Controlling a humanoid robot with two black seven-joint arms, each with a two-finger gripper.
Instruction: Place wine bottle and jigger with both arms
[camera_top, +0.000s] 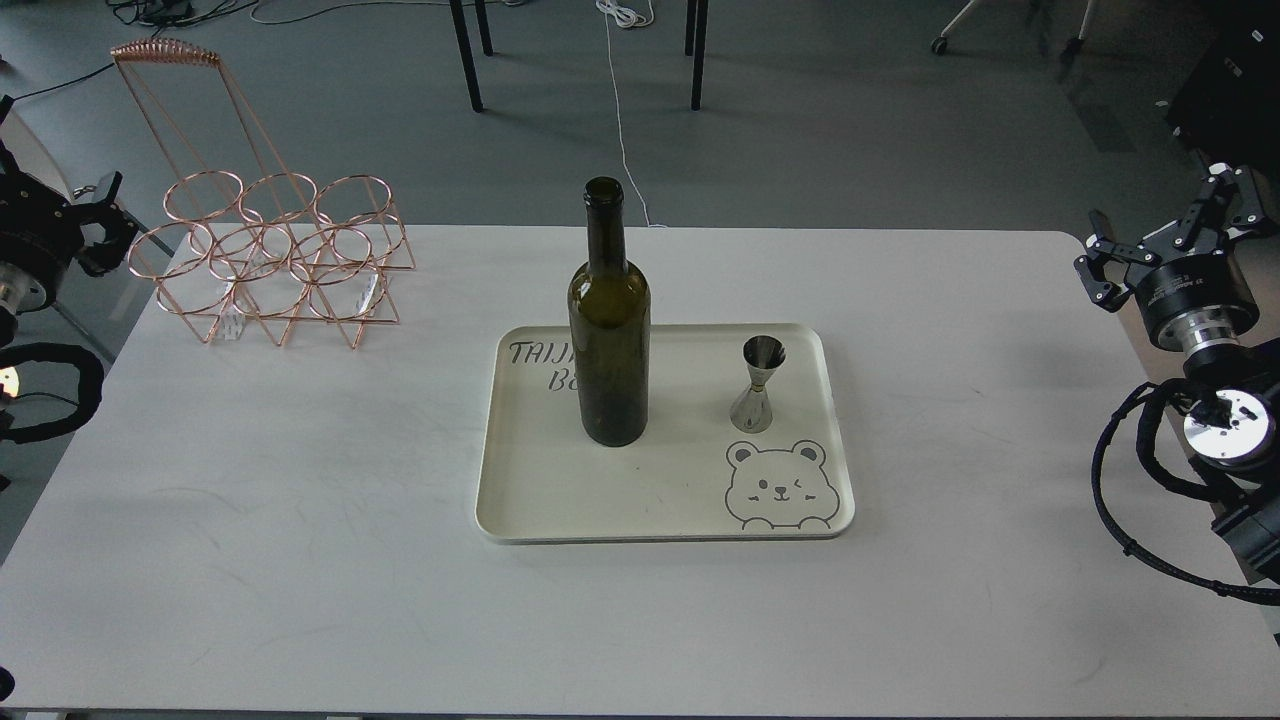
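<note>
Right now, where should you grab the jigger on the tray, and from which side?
Grip the jigger at its narrow waist, coming in from the right with the right hand. It stands upright, and the wine bottle blocks the left side.

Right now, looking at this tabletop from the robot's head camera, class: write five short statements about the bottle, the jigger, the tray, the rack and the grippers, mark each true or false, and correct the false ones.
1. The wine bottle stands upright on the tray. True.
2. The jigger lies tipped over on the table. False: it stands upright on the tray, right of the bottle.
3. The copper wire rack holds a bottle. False: its rings are empty.
4. The right gripper holds nothing and is off to the table's right. True.
5. The left gripper grips the bottle's neck. False: it is at the far left, apart from the bottle.
</note>
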